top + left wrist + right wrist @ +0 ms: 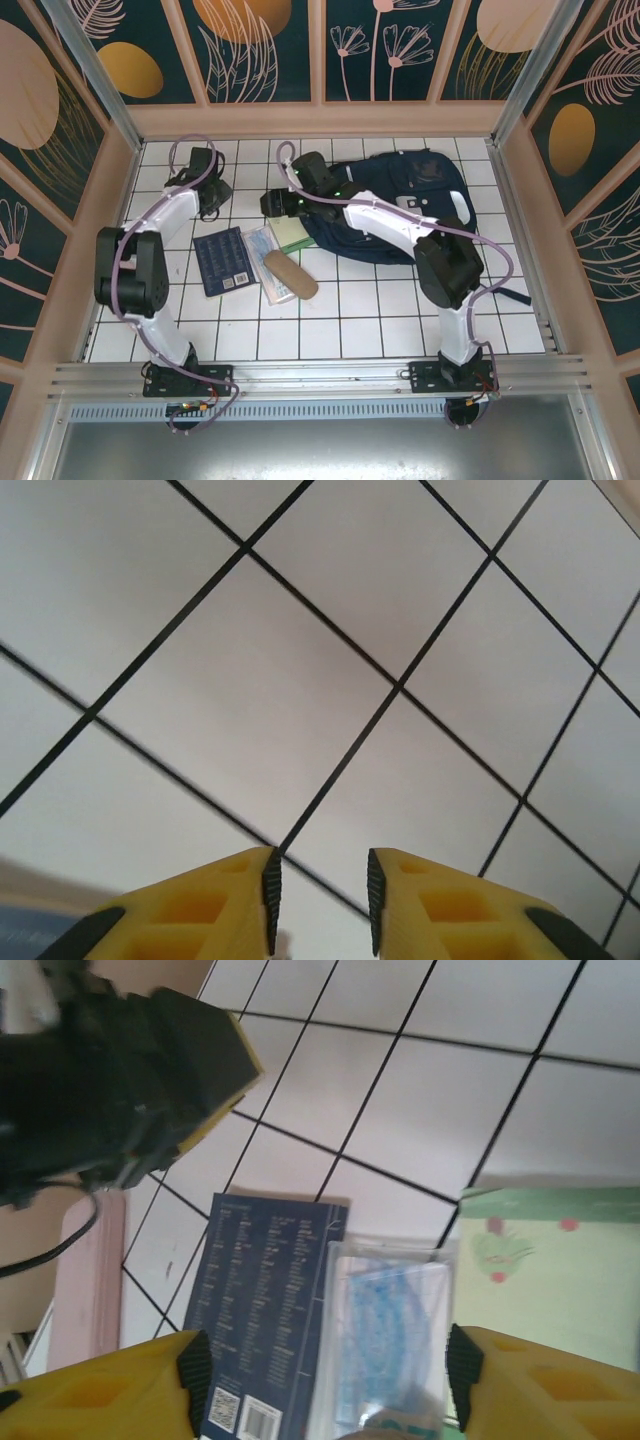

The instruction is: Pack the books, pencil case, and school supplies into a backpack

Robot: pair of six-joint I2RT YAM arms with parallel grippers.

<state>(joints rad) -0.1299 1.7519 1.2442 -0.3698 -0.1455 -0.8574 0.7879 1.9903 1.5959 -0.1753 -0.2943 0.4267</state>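
Right gripper (320, 1370) gapes empty over packet (385, 1345) right of book (262, 1310); your wrist view catches barcode (262, 1420), print unreadable. Left gripper (320, 895) parted, empty.

Left arm (160, 225) bends toward the upper left, left pincer (320, 892) narrowly parted. Right arm (400, 225) reaches left toward centre, right pincer (327, 1378) spread wide.
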